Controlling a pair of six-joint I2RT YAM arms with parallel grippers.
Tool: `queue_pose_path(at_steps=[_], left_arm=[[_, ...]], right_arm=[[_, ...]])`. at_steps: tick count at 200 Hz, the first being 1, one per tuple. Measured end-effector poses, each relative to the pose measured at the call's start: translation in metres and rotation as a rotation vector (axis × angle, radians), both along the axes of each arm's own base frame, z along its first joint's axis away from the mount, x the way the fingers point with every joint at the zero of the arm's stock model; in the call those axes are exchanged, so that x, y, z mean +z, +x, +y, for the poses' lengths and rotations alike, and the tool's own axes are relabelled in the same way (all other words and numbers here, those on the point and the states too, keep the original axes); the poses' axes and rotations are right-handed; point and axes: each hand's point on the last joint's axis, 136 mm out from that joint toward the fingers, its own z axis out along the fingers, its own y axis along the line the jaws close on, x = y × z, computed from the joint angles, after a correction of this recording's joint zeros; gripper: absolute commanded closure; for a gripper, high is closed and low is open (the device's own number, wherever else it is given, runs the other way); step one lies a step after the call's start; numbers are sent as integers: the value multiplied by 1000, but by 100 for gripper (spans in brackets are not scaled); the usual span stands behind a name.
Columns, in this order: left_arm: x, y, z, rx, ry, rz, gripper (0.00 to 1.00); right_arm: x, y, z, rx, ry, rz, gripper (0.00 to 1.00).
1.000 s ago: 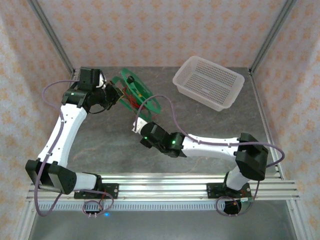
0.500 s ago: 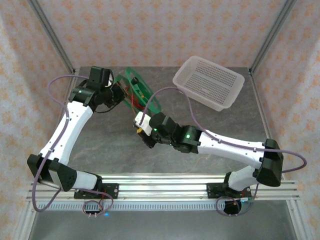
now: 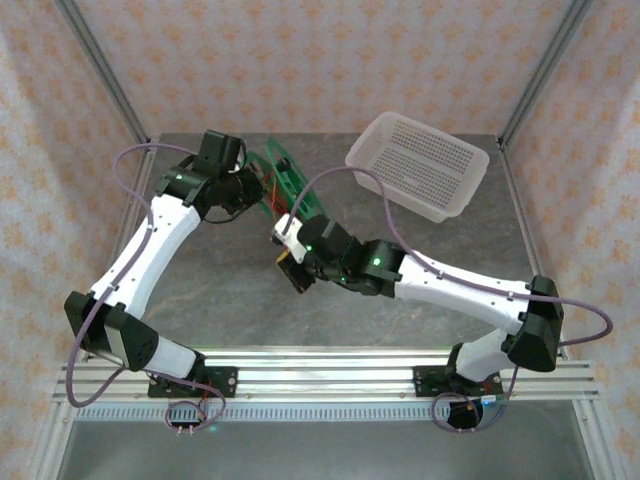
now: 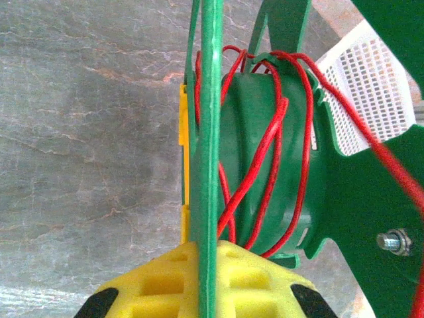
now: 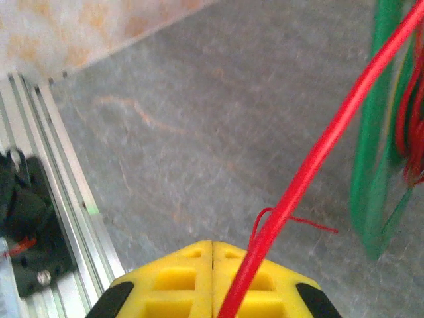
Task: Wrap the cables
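A green spool (image 3: 291,181) is held on edge in the air over the back of the table. The thin red cable (image 4: 272,132) is wound loosely round its hub (image 4: 262,172). My left gripper (image 3: 256,190) holds the spool from the left, and its yellow fingers (image 4: 152,278) are shut on the thin green flange (image 4: 211,132). My right gripper (image 3: 290,254) is just in front of the spool, with its jaws (image 5: 212,245) closed together. A taut run of red cable (image 5: 331,136) leads from it across the right finger up to the spool. Where it is pinched is hidden.
A white perforated basket (image 3: 440,208) sits at the back right, and its corner (image 4: 377,86) is visible behind the spool. The aluminium rail (image 3: 320,362) runs along the near edge, also seen at the left (image 5: 40,165). Grey-purple arm cords (image 3: 345,180) arch over the middle.
My left gripper carried the spool to the right and turned it more on edge. My right gripper rose just in front of the spool.
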Motion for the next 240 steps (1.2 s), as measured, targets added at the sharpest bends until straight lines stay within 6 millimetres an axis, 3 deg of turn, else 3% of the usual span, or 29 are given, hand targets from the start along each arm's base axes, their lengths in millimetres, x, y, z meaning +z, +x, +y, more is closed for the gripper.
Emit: queue_pose_path(at_steps=[23,40,59,93,117,137,166,196,209,221,240], left_arm=[[-2,-1,-13,-22,17,-8,100],[0,-1,-15,-22,19,-16,100],[4,3,-11,-8,20,-28,100],[16,16,12,53,2,-42,100],[14,11,20,52,-39,11,100],[13,11,31,69,-96,39,100],[24,12,47,84,-238,57,100],[46,3,43,53,-377,35,100],[61,-1,39,28,-424,-7,100],[71,-4,38,14,-448,-53,100],[81,-7,42,16,-463,-104,100]], right_arm=[[38,8,8,-5,88,-10,100],[39,0,12,48,101,19,100],[11,-17,12,123,58,75,100],[-69,-46,-17,179,-107,216,100],[-88,-43,-36,127,-146,216,100],[-97,-23,-62,2,-144,216,100],[-120,36,-109,-287,-121,219,100],[-114,62,-119,-395,-98,127,100],[-111,73,-117,-412,-98,92,92],[-112,83,-111,-419,-103,84,74],[-130,88,-104,-393,-151,113,62]])
